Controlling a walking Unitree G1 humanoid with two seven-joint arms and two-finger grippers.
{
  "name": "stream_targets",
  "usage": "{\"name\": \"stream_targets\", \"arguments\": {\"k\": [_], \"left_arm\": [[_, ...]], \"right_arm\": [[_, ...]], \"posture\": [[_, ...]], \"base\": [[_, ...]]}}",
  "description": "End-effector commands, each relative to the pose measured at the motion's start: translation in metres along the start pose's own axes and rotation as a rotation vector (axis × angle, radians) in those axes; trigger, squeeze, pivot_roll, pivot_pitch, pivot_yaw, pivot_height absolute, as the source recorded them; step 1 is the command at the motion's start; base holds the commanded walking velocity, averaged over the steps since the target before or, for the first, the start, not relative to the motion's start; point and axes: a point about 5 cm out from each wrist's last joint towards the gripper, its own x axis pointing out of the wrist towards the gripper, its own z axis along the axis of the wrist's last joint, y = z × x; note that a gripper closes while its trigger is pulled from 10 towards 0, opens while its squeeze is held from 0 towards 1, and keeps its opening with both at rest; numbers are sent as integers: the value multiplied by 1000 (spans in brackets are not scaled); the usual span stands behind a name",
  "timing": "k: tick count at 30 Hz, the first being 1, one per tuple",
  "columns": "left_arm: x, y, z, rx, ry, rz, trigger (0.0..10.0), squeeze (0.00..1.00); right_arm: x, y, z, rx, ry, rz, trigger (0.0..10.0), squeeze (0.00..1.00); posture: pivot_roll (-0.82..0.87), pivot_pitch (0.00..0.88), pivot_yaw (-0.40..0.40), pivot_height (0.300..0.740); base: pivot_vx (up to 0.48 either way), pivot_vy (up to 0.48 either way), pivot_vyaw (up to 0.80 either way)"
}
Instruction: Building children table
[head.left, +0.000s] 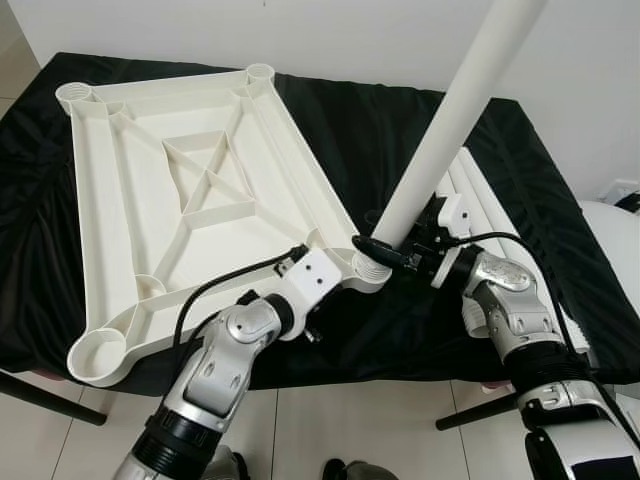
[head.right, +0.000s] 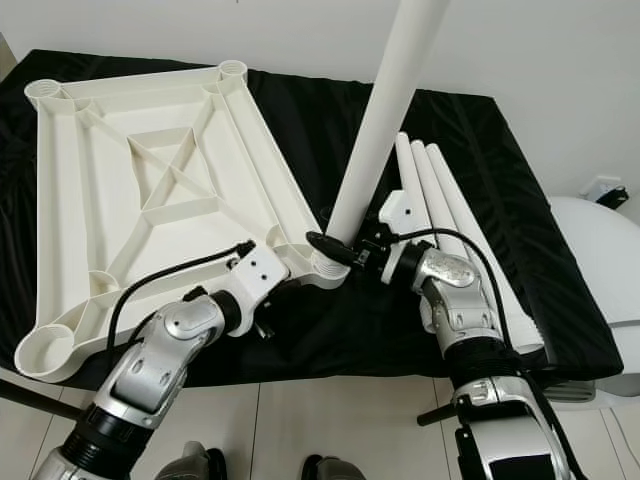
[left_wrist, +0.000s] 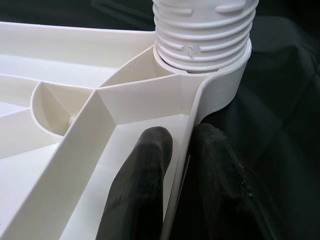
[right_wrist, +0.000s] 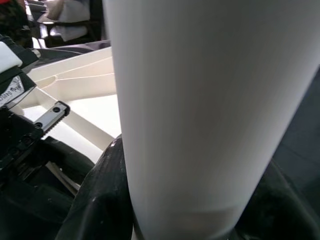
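Observation:
The white plastic table top (head.left: 190, 190) lies upside down on the black cloth, ribs up, with round leg sockets at its corners. A long white leg (head.left: 455, 115) stands tilted in the near right corner socket (head.left: 372, 268), its threaded end (left_wrist: 202, 32) seated in the ring. My right gripper (head.left: 392, 250) is shut on the leg just above the socket. My left gripper (left_wrist: 177, 165) is shut on the top's rim wall (left_wrist: 187, 132) beside that socket, one black finger on each side.
Three more white legs (head.right: 440, 200) lie side by side on the cloth at the right, behind my right arm. The black-draped table's front edge (head.left: 400, 375) runs just beyond my forearms, with tiled floor below. A white wall is behind.

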Motion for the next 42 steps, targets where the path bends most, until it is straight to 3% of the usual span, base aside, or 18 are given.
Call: {"name": "stream_targets", "arguments": {"k": [1, 14, 18, 27, 30, 35, 36, 42], "left_arm": [[-8, -5, -13, 6, 50, -77, 10000, 0], [-17, -10, -23, 49, 69, -151, 10000, 0], [-13, 2, -22, 17, 51, -62, 10000, 0], [-12, 9, -20, 10, 34, -26, 10000, 0], [-12, 11, -17, -5, 21, -13, 10000, 0], [-12, 12, -16, -6, 19, -12, 10000, 0], [-12, 11, -16, -2, 15, -12, 10000, 0], [-12, 11, -15, -9, 9, -10, 10000, 0]], "right_arm": [[-32, 11, -46, 161, 205, -22, 10000, 0], [-38, 16, -43, 146, 203, 60, 10000, 0], [-38, 6, -39, 78, 171, -19, 10000, 0], [-40, 2, -35, 35, 144, -55, 10000, 0], [-36, -2, -32, 45, 112, -130, 10000, 0], [-34, -2, -33, 56, 110, -149, 10000, 0], [-31, 9, -37, 71, 106, -129, 10000, 0], [-26, 22, -42, 83, 106, -106, 10000, 0]], "posture": [[-42, 145, -52, 740], [-45, 142, -51, 740], [-43, 142, -52, 740], [-44, 140, -49, 740], [-44, 140, -48, 740], [-43, 139, -47, 740], [-43, 137, -46, 740], [-43, 136, -45, 740]], "base": [[0, 0, 0], [0, 0, 0], [0, 0, 0], [0, 0, 0], [0, 0, 0], [0, 0, 0], [0, 0, 0], [0, 0, 0]]}}
